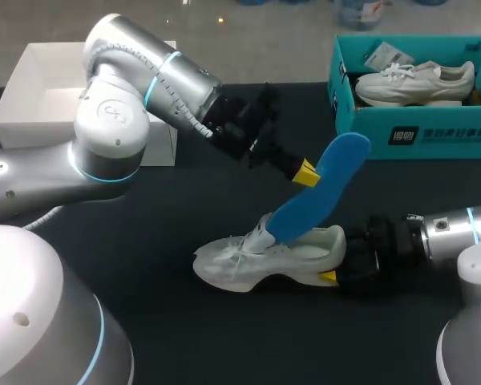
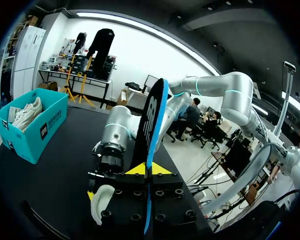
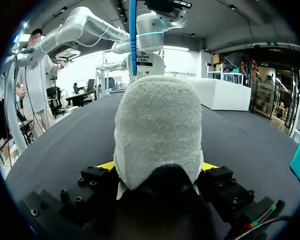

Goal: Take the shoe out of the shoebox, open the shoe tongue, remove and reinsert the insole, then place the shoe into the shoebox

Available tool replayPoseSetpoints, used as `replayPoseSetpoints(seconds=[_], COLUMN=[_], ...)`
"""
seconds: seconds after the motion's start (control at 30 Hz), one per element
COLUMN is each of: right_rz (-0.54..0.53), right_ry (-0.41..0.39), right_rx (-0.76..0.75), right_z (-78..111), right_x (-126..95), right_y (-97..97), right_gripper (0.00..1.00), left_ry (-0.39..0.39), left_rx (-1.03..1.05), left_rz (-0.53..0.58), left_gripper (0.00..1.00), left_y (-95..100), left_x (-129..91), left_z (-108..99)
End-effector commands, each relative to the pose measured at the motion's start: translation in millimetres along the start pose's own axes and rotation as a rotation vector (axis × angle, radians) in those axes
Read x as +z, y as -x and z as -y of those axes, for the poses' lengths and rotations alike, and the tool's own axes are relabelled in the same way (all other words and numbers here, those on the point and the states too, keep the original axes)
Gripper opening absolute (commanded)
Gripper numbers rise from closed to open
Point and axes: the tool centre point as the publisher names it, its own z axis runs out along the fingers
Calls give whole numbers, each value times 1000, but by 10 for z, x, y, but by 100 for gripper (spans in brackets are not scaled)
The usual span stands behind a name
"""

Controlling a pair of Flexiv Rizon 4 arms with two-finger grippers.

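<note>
Black bench carries everything. White open box at far-left corner, partly behind L arm. Teal shoebox at far-right, w/ a second sneaker lying inside. White sneaker is out of the shoebox, mid-bench, sole down, toe toward L side, heel toward R arm. Blue insole is tilted: lower end hangs above the sneaker's opening, upper end up in the air toward the shoebox. L pincer comes in above the sneaker and pinches the insole on both faces; L wrist cam shows the insole edge-on between the yellow tips. R pincer is low on the bench, clamped on the sneaker's heel, one finger each side.
</note>
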Motion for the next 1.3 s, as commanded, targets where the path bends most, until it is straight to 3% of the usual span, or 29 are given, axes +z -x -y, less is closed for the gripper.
replayPoseSetpoints(seconds=[0.03, 0.2, 0.53, 0.8, 1.0, 1.3], right_rz=[1, 1, 1, 1, 1, 1], right_ry=[-5, -5, -5, -5, -5, -5], right_rx=[1, 1, 1, 1, 1, 1], right_z=[15, 15, 15, 15, 15, 15], right_x=[39, 39, 39, 39, 39, 39], right_y=[-6, -6, -6, -6, -6, -6], right_gripper=[0, 0, 0, 0, 0, 0], left_ry=[-2, -2, -189, -277, -344, -480], left_rx=[1, 1, -154, -253, -347, -387], left_rz=[-1, -1, -7, -85, -119, -102], left_gripper=[0, 0, 0, 0, 0, 0], left_y=[5, 5, -518, -725, -873, -1147], left_x=[10, 10, 77, -71, -234, -393], left_z=[-5, -5, 329, 485, 486, 600])
